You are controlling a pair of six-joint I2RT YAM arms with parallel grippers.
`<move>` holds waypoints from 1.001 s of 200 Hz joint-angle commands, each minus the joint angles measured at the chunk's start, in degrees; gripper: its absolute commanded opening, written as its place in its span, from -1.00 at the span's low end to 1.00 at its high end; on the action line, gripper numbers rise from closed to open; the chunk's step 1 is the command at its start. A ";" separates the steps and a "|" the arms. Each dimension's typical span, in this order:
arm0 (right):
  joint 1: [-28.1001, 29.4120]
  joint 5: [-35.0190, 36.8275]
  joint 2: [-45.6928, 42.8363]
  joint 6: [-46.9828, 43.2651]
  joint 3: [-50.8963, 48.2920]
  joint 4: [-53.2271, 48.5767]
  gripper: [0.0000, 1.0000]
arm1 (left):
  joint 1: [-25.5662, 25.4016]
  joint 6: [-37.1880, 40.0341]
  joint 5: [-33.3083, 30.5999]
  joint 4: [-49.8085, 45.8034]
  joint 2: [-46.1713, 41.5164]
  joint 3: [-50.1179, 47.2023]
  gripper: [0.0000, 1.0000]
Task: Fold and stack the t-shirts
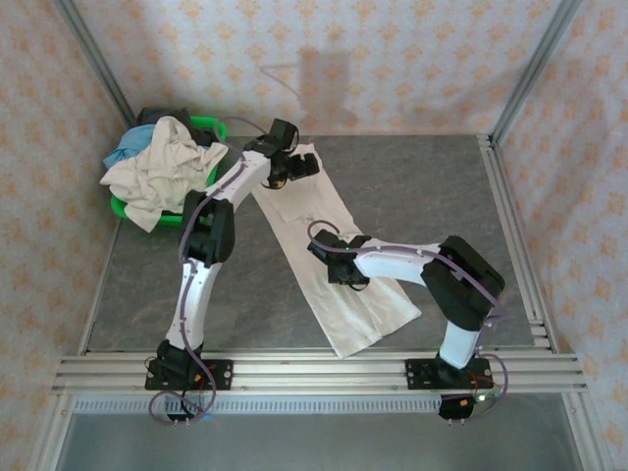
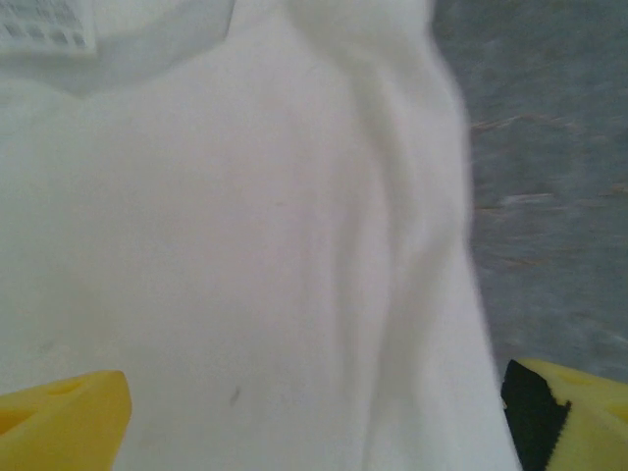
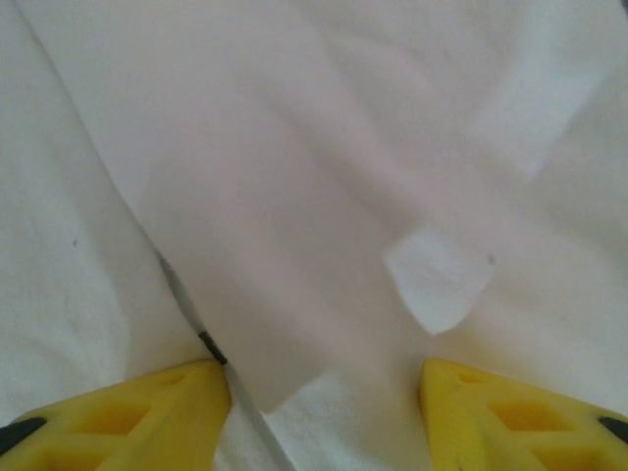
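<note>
The white t-shirt [image 1: 304,221] lies flat in a long strip slanting from the far middle of the worktop [image 1: 442,196] to its near edge. The left gripper [image 1: 302,169] hangs over its far end, fingers spread wide and empty, and the right gripper [image 1: 327,253] is over its middle, jaws parted above the overlapping folds with no cloth pinched. A heap of t-shirts [image 1: 162,167] fills the green basket [image 1: 211,125] at the far left corner.
</note>
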 commanded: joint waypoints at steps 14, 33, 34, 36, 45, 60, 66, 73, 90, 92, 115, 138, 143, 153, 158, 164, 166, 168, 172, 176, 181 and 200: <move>2.69 -1.37 2.98 6.68 -0.91 2.33 0.14 | -1.52 -2.21 1.86 -4.37 9.88 11.79 0.81; 4.76 -0.54 4.43 8.96 1.08 3.37 0.15 | -1.87 -2.25 2.61 -8.46 15.24 19.93 0.80; 4.90 -0.49 4.51 9.05 1.24 3.45 0.15 | -1.87 -2.24 2.56 -8.58 15.35 20.16 0.79; 5.12 -0.45 4.79 9.21 1.60 3.52 0.15 | -1.95 -2.28 2.64 -8.68 15.74 20.69 0.80; 6.38 -0.67 6.06 9.34 3.45 4.09 0.16 | -1.92 -2.42 3.47 -8.33 16.99 21.97 0.79; 7.89 -1.46 8.57 8.70 7.75 3.34 0.18 | -1.96 -2.95 4.97 -6.00 18.18 22.27 0.79; 8.27 -2.08 9.38 8.30 9.36 2.98 0.19 | -1.97 -3.03 5.59 -5.29 18.62 22.59 0.79; 8.51 -2.65 10.00 7.82 10.81 2.57 0.19 | -1.97 -2.96 6.68 -4.18 19.33 23.11 0.79; 8.56 -2.28 9.34 6.69 12.20 1.37 0.21 | -2.05 -2.45 9.83 -2.88 21.41 26.43 0.80; 8.52 -2.00 9.05 6.51 12.14 1.24 0.20 | -2.05 -2.31 10.30 -2.64 21.71 26.72 0.81; 8.56 0.36 4.46 4.54 10.66 -0.42 0.24 | -2.27 -1.21 14.55 -0.67 23.06 32.09 0.92; 8.60 3.62 -1.35 2.84 6.98 -1.71 0.32 | -2.54 0.71 14.69 1.32 20.20 33.64 1.00; 8.55 4.63 -2.42 2.74 6.05 -2.16 0.35 | -2.59 1.55 14.19 1.25 19.15 33.67 1.00; 8.56 6.09 -4.44 3.00 4.25 -3.04 0.38 | -2.69 2.57 13.37 1.19 17.09 33.59 1.00; 8.56 6.28 -5.37 2.97 3.40 -3.41 0.38 | -2.67 3.05 12.95 0.82 16.03 33.62 1.00; 8.56 6.34 -6.38 3.10 2.19 -3.70 0.37 | -2.67 3.57 12.40 0.32 14.73 33.66 1.00; 8.56 6.33 -6.74 3.15 1.77 -3.79 0.38 | -2.67 3.81 12.24 0.09 14.31 33.67 1.00; 8.56 6.22 -7.05 3.25 1.32 -3.83 0.38 | -2.67 4.00 12.00 -0.14 13.98 33.65 1.00; 8.56 5.87 -7.84 3.26 0.40 -3.68 0.38 | -2.67 4.42 11.54 -0.71 12.97 33.61 1.00; 8.56 5.23 -8.51 3.28 -0.63 -3.48 0.38 | -2.67 4.79 11.11 -1.46 12.06 33.65 1.00; 8.56 4.13 -9.43 3.27 -1.90 -3.25 0.38 | -2.64 5.37 10.62 -2.62 10.92 33.66 1.00; 8.54 0.70 -13.49 4.43 -7.12 -3.05 0.38 | -2.67 8.59 8.65 -8.42 5.43 32.05 1.00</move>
